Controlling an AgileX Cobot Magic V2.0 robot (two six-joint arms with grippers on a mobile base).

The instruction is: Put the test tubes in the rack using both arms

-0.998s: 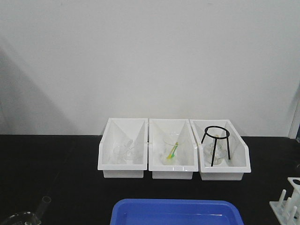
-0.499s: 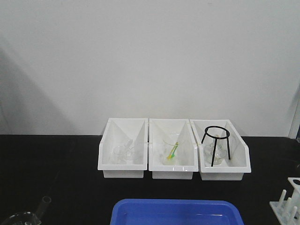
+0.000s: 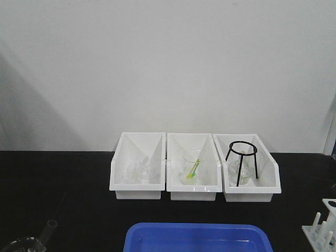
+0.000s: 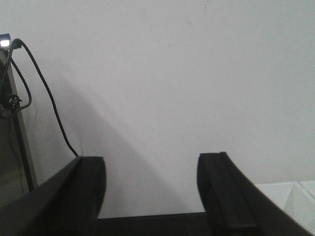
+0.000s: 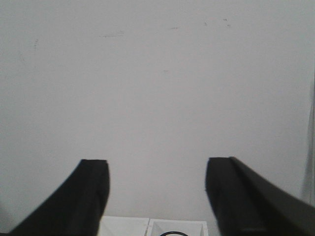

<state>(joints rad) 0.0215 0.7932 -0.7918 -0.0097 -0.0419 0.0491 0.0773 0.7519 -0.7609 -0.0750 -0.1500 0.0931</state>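
Wall (image 3: 168, 68): plain white, matt, spanning the whole far side. Faint scuff marks (image 5: 113, 34) show high up in the right wrist view.
Shadow (image 3: 31, 115): soft grey wedge across the wall's lower left.
Tabletop (image 3: 58, 178): black and flat, meeting the wall's base in a straight line.
Upright strip (image 3: 332, 131): pale grey, at the far right edge; kind unclear.
Cable (image 4: 49, 105): black, hanging down the wall beside a dark upright frame (image 4: 10, 162), left side of the left wrist view.
Lamp (image 4: 6, 43): small, lit, at the frame's top.

Bins (image 3: 192, 195) block centre; table (image 3: 52, 178) left seemingly open.
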